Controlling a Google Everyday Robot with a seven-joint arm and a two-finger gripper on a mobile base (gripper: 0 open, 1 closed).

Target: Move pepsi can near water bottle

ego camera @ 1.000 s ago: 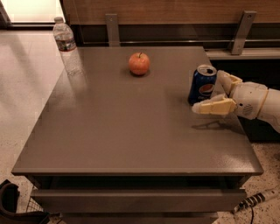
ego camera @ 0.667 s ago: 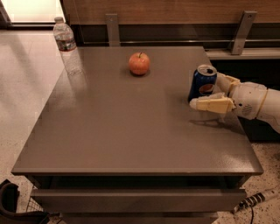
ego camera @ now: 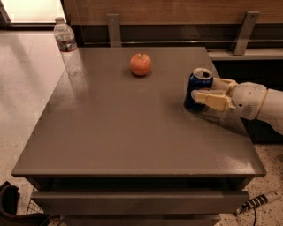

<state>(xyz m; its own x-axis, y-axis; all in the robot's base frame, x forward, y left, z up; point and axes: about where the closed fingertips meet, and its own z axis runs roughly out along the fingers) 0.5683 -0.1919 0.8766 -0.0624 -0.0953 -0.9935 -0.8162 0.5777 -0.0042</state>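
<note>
At the near edge, the grey-brown table (ego camera: 110,132) shows a shallow drawer front (ego camera: 132,201) under its top. A dark object (ego camera: 9,205) sits on the floor at the lower left, and a striped cable (ego camera: 256,202) lies on the speckled floor at the lower right.

Further in, by the table's right edge, the pepsi can (ego camera: 197,83) stands upright on the tabletop with its silver top showing. The gripper (ego camera: 207,89) reaches in from the right on a white arm (ego camera: 258,101). Its cream fingers (ego camera: 212,99) are closing around the can: the nearer one lies across the can's front lower half, and the other sits by its far right side.

Beyond that, near the middle of the table's far half, a red-orange apple (ego camera: 140,64) rests on the surface, well apart from the can. The water bottle (ego camera: 67,46) stands upright at the far left corner, white cap on top and label band just below it, well apart from both the apple and the can.

Behind the table run a wooden panel (ego camera: 177,11) and two upright metal brackets (ego camera: 113,28)
</note>
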